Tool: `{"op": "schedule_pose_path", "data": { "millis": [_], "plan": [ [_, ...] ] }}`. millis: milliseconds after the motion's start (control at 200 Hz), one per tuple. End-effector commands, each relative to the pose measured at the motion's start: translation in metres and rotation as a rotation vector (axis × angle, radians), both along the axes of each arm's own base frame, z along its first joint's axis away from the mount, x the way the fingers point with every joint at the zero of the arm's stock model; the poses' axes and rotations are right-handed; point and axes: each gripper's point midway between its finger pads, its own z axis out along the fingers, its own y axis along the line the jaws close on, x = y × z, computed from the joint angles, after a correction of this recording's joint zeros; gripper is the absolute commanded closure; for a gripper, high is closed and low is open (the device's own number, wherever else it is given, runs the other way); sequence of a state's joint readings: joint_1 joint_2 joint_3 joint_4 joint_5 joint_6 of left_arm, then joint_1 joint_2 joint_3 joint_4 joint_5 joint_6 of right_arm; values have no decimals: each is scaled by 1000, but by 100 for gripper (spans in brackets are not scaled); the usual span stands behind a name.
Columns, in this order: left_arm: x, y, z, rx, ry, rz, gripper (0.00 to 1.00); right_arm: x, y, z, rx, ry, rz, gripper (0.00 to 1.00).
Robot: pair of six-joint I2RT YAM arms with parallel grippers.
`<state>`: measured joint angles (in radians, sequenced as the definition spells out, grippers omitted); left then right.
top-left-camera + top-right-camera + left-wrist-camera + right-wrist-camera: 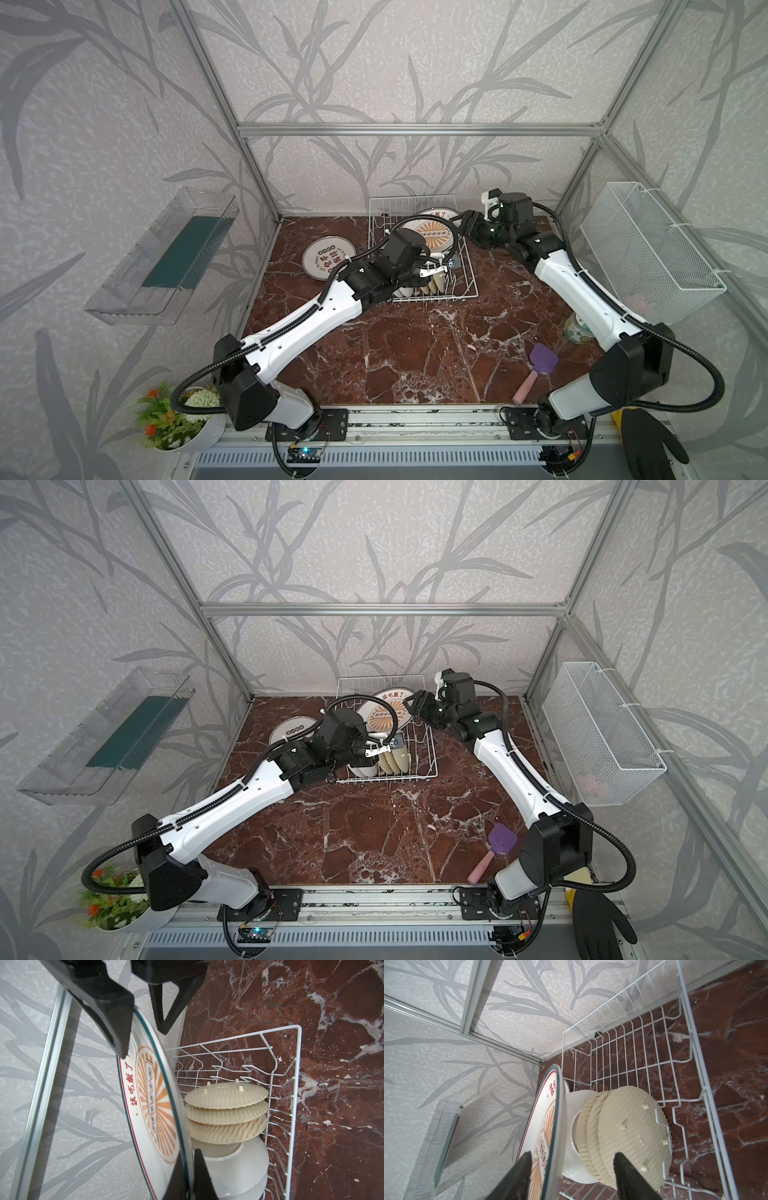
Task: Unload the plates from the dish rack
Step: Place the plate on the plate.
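Ceramic, slick: the sunburst plate [153, 1105] hangs on edge over the dish rack [457, 296], pinched by the left gripper [189, 1155], the right gripper [573, 1154] straddling its rim, fingers apart (a handover, I judge). Releasing early could drop it onto the yellow plates [226, 1097].

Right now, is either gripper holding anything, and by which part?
The left gripper holds the sunburst plate by its rim. The right gripper straddles the opposite rim, jaws not yet closed.
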<state>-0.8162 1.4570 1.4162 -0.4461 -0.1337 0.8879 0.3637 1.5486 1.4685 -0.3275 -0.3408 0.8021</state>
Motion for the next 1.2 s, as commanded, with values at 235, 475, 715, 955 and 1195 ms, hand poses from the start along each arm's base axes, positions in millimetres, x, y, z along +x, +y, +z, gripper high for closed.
{"op": "schedule_pose_path", "data": {
  "millis": [235, 475, 715, 955, 1195],
  "plan": [
    [9, -3, 6, 44, -85, -3, 100, -2, 3, -2, -28, 30, 4, 73],
    [13, -3, 5, 20, -141, 20, 100, -5, 3, -9, -37, 37, 0, 90],
    [17, -3, -1, 13, -104, 57, 100, -4, 5, -5, 1, 15, -4, 100],
    [17, 0, -9, -12, -76, 92, 87, -4, -2, -4, 55, -12, -47, 100],
    [15, 7, -24, -1, -37, 120, 53, -2, -13, 6, 90, -49, -91, 100]
  ]
}}
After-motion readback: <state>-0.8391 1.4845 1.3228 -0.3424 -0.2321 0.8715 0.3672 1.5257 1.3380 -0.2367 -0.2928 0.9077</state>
